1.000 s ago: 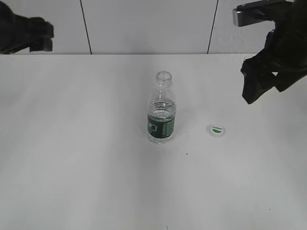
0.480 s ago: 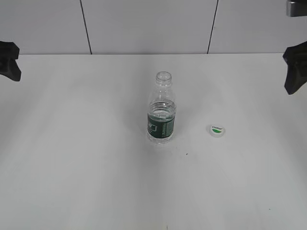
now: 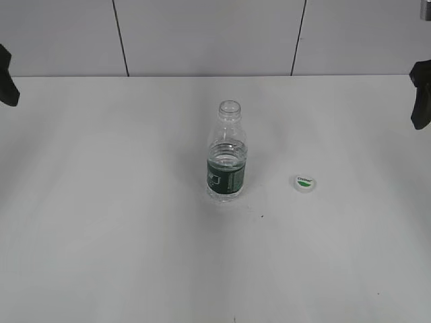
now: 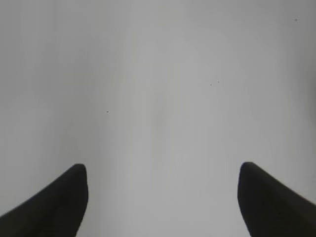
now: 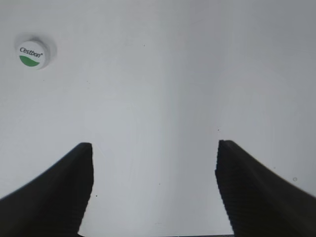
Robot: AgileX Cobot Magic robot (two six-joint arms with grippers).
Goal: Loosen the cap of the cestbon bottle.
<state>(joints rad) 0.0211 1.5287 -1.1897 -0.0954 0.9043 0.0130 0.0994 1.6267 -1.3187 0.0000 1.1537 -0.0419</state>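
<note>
The cestbon bottle (image 3: 226, 158) stands upright in the middle of the white table, clear with a dark green label, its neck open with no cap on it. The white cap (image 3: 304, 183) with its green logo lies flat on the table to the bottle's right; it also shows in the right wrist view (image 5: 33, 54) at upper left. My left gripper (image 4: 163, 170) is open and empty over bare table; only a bit of it shows at the far left edge (image 3: 7, 84). My right gripper (image 5: 154, 145) is open and empty, at the far right edge (image 3: 421, 94).
The white table (image 3: 135, 235) reaches back to a grey panelled wall (image 3: 202, 33) with dark vertical seams. Both arms sit at the outer edges of the exterior view, far from the bottle.
Both arms have drawn outward, the left arm to the left edge and the right arm to the right edge. The bottle and the cap have not moved.
</note>
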